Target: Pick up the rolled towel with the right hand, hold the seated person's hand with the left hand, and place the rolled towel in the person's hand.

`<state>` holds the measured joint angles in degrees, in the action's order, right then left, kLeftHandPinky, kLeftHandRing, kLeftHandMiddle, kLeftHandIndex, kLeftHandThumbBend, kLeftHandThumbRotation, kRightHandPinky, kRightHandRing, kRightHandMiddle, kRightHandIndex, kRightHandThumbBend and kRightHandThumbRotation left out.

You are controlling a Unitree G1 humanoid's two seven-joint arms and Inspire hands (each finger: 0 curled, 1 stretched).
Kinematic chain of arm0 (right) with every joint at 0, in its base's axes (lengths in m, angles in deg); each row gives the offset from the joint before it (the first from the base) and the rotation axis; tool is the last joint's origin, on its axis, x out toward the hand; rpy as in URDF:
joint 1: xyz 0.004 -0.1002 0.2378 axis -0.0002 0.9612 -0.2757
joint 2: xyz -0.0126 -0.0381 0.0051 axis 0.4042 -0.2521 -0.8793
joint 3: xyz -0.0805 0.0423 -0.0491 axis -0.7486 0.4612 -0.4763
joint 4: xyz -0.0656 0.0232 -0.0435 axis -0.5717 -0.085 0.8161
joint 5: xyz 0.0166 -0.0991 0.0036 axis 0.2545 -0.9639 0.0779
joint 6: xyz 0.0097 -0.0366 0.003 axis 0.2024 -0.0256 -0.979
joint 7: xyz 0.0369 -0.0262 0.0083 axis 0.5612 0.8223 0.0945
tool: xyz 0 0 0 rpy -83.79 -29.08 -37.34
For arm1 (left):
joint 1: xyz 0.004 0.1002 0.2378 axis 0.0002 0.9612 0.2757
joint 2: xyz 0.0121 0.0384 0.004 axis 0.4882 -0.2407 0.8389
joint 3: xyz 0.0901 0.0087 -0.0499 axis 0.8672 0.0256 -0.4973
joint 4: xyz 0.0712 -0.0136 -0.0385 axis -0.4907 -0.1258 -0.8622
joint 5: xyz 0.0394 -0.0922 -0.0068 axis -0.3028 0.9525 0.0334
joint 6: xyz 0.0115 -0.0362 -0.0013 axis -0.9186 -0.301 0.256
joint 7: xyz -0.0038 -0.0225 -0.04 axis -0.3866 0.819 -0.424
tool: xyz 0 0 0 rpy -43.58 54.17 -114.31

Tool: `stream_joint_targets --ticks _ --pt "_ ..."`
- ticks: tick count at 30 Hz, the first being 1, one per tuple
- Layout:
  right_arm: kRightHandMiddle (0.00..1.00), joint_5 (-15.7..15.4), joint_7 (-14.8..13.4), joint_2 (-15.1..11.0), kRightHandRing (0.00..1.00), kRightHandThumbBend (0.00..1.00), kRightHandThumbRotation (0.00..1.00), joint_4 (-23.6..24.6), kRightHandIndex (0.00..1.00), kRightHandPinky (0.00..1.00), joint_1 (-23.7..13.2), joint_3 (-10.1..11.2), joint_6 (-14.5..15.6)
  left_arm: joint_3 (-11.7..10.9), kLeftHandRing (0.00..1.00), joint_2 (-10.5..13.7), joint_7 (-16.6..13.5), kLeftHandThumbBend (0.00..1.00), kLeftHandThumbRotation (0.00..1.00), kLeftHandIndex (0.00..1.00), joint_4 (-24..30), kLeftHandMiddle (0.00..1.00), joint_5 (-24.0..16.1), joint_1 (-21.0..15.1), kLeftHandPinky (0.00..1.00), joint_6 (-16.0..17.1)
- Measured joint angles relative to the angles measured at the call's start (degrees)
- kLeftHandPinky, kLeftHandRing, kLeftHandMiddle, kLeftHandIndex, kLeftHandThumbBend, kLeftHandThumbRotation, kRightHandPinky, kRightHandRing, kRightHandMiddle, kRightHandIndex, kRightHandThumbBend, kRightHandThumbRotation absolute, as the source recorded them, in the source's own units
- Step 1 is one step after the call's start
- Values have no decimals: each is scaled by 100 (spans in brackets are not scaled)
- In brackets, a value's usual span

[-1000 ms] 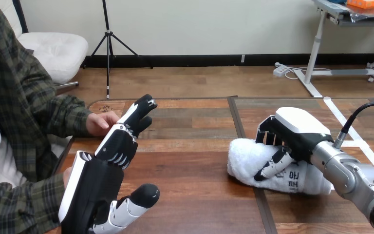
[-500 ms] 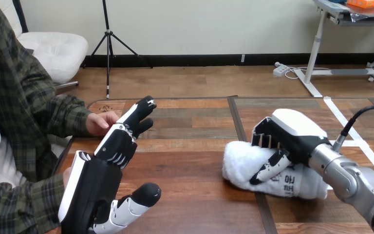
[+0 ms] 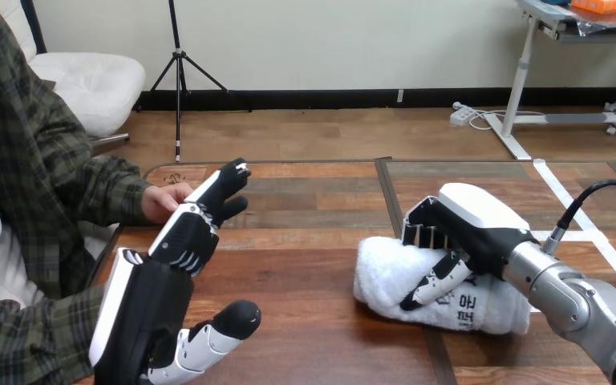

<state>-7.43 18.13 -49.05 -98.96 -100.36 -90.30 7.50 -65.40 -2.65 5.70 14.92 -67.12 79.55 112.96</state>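
A white rolled towel [image 3: 393, 277] lies on the wooden table [image 3: 313, 241] right of the middle. My right hand [image 3: 465, 228] is shut on the rolled towel from above, its fingers curled over the far side and its thumb across the near face. My left hand [image 3: 172, 265] stands open at the lower left, fingers straight and pointing away, thumb spread to the right. The person's hand [image 3: 164, 202] rests on the table's left edge, just behind and left of my left fingers; I cannot tell whether they touch.
The person's other sleeve [image 3: 24, 341] lies at the lower left corner, beside my left arm. A dark seam [image 3: 397, 210] runs down the table between its two halves. The table's far edge is close behind both hands.
My right hand has slid the rolled towel leftward across the table. My left hand has stayed put. The person's hand has stayed put.
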Motion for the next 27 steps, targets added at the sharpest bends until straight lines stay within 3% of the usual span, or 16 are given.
stream_joint_targets --ticks 18,27 --pt "30 360 458 -16 25 80 0 901 32 22 433 256 72 -11 92 4 -27 84 69 86 1 92 -10 28 86 -30" --pt "29 642 566 -26 24 79 0 1138 32 20 563 439 -50 -10 91 5 -27 85 68 86 1 92 -9 38 85 -44"
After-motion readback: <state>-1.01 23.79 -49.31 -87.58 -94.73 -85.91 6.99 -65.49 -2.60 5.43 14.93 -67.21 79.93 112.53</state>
